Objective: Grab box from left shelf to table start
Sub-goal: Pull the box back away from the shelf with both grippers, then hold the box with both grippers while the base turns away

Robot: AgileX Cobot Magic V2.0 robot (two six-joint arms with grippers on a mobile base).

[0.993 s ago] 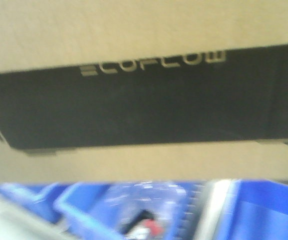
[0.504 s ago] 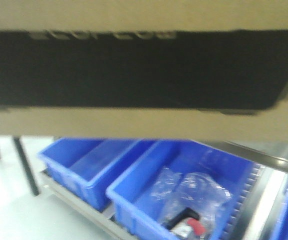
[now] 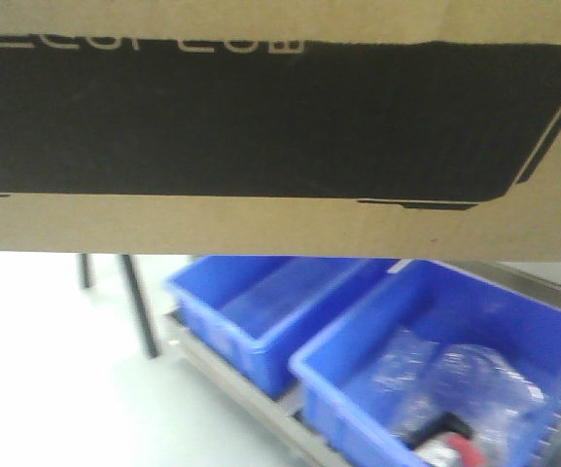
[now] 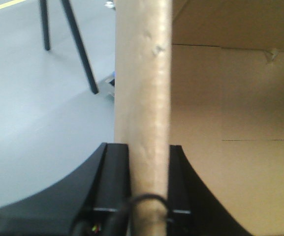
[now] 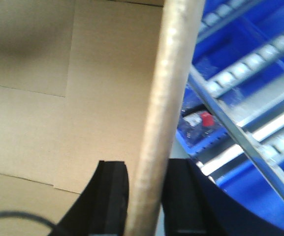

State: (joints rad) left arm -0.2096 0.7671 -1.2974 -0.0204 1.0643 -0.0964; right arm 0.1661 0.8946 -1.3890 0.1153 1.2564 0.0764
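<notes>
Left gripper (image 4: 149, 152) of mine pinches one upright wall of the ECOFLOW cardboard box (image 3: 261, 126); my right gripper (image 5: 148, 169) clamps another wall, blue bins (image 3: 261, 311) below.

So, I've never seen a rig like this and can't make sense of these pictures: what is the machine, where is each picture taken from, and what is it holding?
It is a robot with two arms, each ending in a two-fingered gripper. The front camera looks at a brown cardboard box with a black printed panel, seen close up. Below it, blue plastic bins sit on a rack, one holding clear plastic bags. The other two cameras ride on the wrists. The left gripper is clamped on one box wall, a black finger on each side. The right gripper grips another wall likewise, with white shelf rollers behind.
</notes>
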